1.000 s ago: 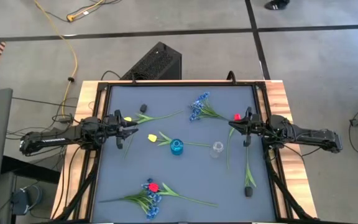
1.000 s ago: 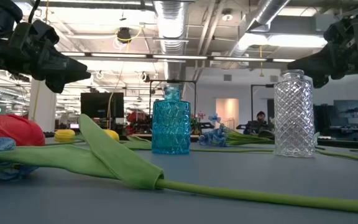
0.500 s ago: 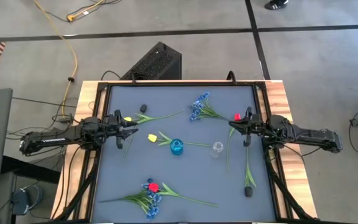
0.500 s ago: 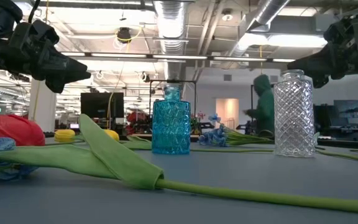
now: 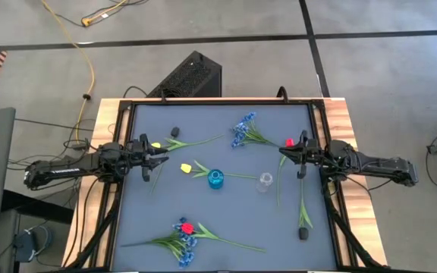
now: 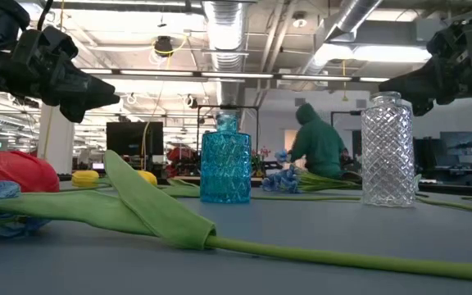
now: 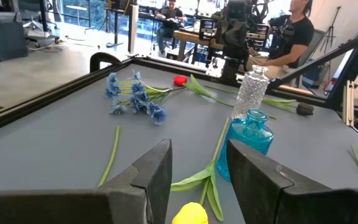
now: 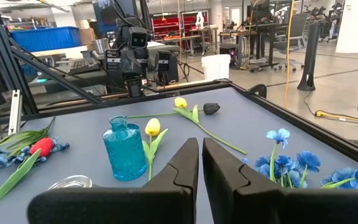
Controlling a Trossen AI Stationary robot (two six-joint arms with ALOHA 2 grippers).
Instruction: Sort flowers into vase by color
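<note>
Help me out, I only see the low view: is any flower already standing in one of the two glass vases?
Observer: No. From above, the blue vase and the clear vase both have empty mouths.
Operator: I can barely make out anything yellow. Are there yellow flowers?
Observer: Yes, two yellow tulips, both lying on the left arm's side of the blue vase.
Operator: Are the claws holding anything?
Observer: No. The left gripper is open and empty, and the right gripper is shut on nothing, close to a red tulip.
</note>
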